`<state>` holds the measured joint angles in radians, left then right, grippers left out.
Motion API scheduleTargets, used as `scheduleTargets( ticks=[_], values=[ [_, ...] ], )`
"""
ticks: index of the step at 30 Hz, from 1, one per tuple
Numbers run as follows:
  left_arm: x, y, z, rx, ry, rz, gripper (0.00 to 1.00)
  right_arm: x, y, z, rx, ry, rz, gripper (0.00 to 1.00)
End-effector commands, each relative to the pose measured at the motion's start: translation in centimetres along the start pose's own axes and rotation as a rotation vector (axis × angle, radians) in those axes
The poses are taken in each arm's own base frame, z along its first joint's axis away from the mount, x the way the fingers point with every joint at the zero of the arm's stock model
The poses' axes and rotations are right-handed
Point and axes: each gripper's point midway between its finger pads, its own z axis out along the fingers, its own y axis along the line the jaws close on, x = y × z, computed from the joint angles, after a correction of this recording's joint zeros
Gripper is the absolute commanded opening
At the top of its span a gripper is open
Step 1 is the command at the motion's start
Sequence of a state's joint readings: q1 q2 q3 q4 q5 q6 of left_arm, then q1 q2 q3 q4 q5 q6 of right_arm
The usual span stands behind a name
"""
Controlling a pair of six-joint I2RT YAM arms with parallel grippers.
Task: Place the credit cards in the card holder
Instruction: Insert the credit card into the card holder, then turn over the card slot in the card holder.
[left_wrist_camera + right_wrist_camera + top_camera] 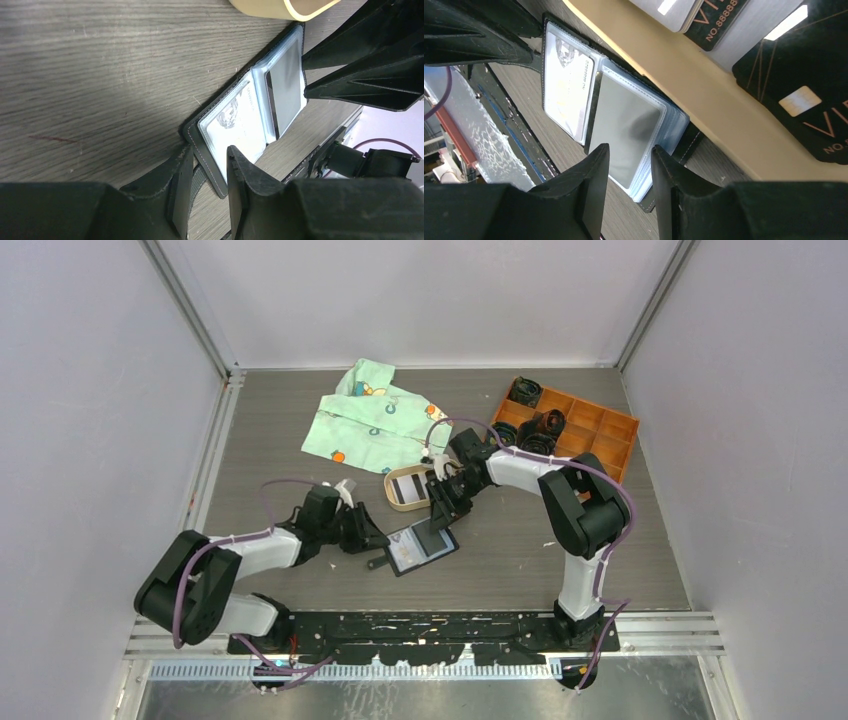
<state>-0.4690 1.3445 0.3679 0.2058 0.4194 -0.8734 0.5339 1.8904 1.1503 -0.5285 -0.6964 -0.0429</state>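
Open card holder (423, 546); left tool (210, 151) astride its corner, right tool (630, 148) over grey card (624, 117), both half-parted, grip unclear

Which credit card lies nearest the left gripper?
The whitish card sleeved in the card holder, at the left gripper; the black and grey cards in the tan tray lie farther off.

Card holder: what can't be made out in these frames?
- Top view: card holder pockets are too small to count what's inside; right pincer covers its far edge.
- Left wrist: holder's near corner is hidden by left pincer; gripped or just touched, unclear.
- Right wrist: the pocket stack's near end is hidden by the pincer; cards in the tray are cut off by the frame edge.
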Motion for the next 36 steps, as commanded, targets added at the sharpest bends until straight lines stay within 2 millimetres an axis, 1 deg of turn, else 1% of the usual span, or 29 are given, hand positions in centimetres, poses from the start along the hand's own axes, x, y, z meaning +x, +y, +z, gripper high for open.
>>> scheduleTargets(
  ticks=[1, 4, 7, 12, 15, 19, 22, 27, 32, 36],
  values=[
    [-1.3, -0.6, 0.4, 0.0, -0.012, 0.046, 0.32, -1.0, -1.0, -0.5, 0.081, -0.02, -0.011, 0.43],
    [-1.5, -0.7, 0.7, -0.001, -0.006, 0.051, 0.31, -1.1, -0.7, -0.5, 0.059, -0.023, -0.003, 0.43],
    [-1.7, -1.0, 0.7, 0.006, -0.005, 0.056, 0.31, -1.4, 0.3, -0.6, -0.003, -0.039, 0.017, 0.42],
    [-2.0, -1.4, 0.5, 0.006, -0.011, 0.068, 0.31, -2.2, 1.7, -1.1, -0.111, -0.087, 0.1, 0.39],
    [-2.0, -1.3, 0.4, 0.0, -0.011, 0.071, 0.31, -2.7, 2.1, -1.6, -0.155, -0.116, 0.127, 0.37],
    [-2.0, -1.3, 0.3, -0.005, -0.011, 0.075, 0.31, -2.9, 2.8, -1.7, -0.203, -0.127, 0.145, 0.35],
    [-2.2, -1.4, 0.1, -0.011, -0.015, 0.083, 0.31, -3.0, 3.1, -1.8, -0.228, -0.127, 0.159, 0.34],
    [-2.4, -1.3, -0.6, -0.033, -0.029, 0.103, 0.31, -3.2, 3.6, -1.8, -0.265, -0.135, 0.178, 0.3],
    [-2.5, -1.2, -1.2, -0.055, -0.041, 0.119, 0.31, -3.3, 4.0, -1.7, -0.297, -0.135, 0.204, 0.29],
    [-3.0, -1.7, -1.9, -0.043, -0.072, 0.136, 0.32, -3.3, 4.1, -1.7, -0.303, -0.139, 0.213, 0.29]
  ],
)
